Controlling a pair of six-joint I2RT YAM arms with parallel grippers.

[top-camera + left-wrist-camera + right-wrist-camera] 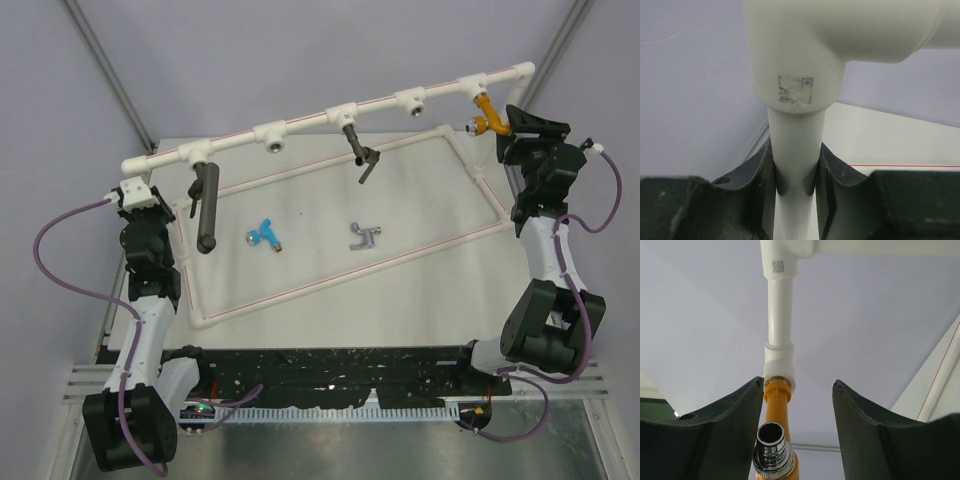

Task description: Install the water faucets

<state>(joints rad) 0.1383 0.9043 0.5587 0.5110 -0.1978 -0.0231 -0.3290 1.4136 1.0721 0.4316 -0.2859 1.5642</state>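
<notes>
progress: orange faucet (774, 405) seated in white pipe (310, 119) (right hand (797, 381) open, empty; left hand (796, 145) clamping it); blue faucet (265, 234), silver faucet (364, 237) below, uninstalled.

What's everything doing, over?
Left gripper shut on white plastic pipe. Right gripper open around orange-gold faucet, in its socket. Blue faucet, silver faucet loose on table. No obstruction seen.

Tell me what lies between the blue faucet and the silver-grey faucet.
Nothing: in the top view, the table between the blue faucet and the silver-grey faucet is bare.
</notes>
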